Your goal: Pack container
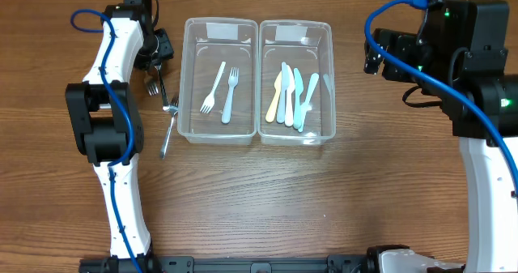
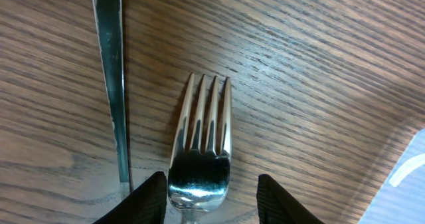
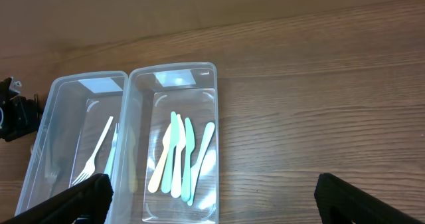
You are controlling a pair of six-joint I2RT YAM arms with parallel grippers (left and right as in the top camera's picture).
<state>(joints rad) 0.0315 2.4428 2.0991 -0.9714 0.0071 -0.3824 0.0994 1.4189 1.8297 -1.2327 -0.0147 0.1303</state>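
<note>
Though glossy, four-tined metal fork (image 2: pixel 199 159)

It's tight on my left side. The left gripper (image 2: pixel 211 196) straddles a metal fork (image 2: pixel 201 151), and a knife (image 2: pixel 111 84) lies just beside one finger. The wall of the left bin (image 1: pixel 185 78) stands near. The two bins touch, leaving no lane between them. The table (image 1: pixel 324 200) is free in front of both, and between the right bin (image 1: pixel 331 78) and the right gripper (image 1: pixel 376 53).
</note>
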